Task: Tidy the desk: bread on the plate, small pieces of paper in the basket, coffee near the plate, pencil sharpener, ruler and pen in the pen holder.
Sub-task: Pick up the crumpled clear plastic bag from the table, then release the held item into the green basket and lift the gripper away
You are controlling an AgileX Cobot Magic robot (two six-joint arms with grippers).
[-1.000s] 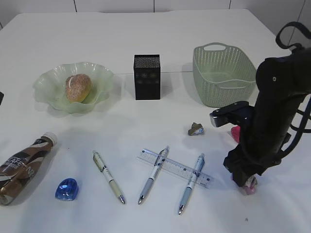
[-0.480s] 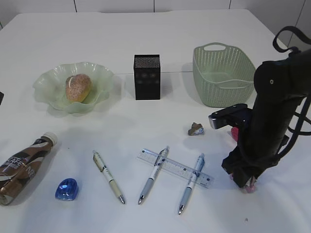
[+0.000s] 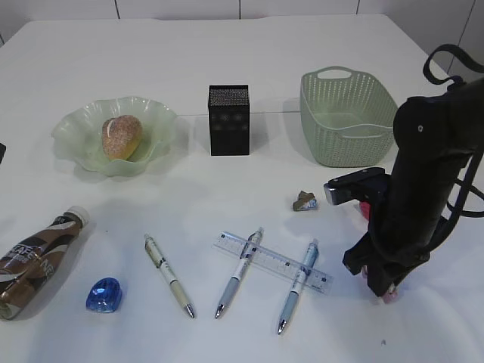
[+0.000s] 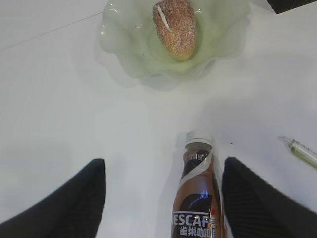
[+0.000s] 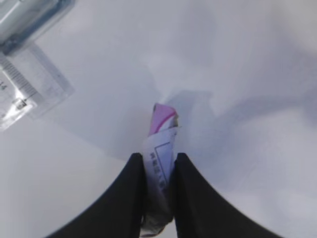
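Observation:
My right gripper (image 3: 387,291) (image 5: 159,171) is shut on a small pink and white piece of paper (image 5: 161,144) (image 3: 391,296), held just above the table at the right. Another crumpled brown paper (image 3: 305,201) lies near the green basket (image 3: 348,113). The bread (image 3: 121,136) (image 4: 174,27) sits on the green plate (image 3: 76,132) (image 4: 119,44). The coffee bottle (image 3: 34,261) (image 4: 198,198) lies on its side below my open left gripper's (image 4: 163,198) fingers. A blue pencil sharpener (image 3: 103,295), three pens (image 3: 169,274) (image 3: 239,272) (image 3: 298,285) and a clear ruler (image 3: 272,262) (image 5: 25,94) lie at the front. The black pen holder (image 3: 229,119) stands at the back.
A pink object (image 3: 366,207) lies partly hidden behind my right arm. The white table (image 3: 227,53) spreads around everything.
My right gripper has closed on the pink paper. Nothing else moved.

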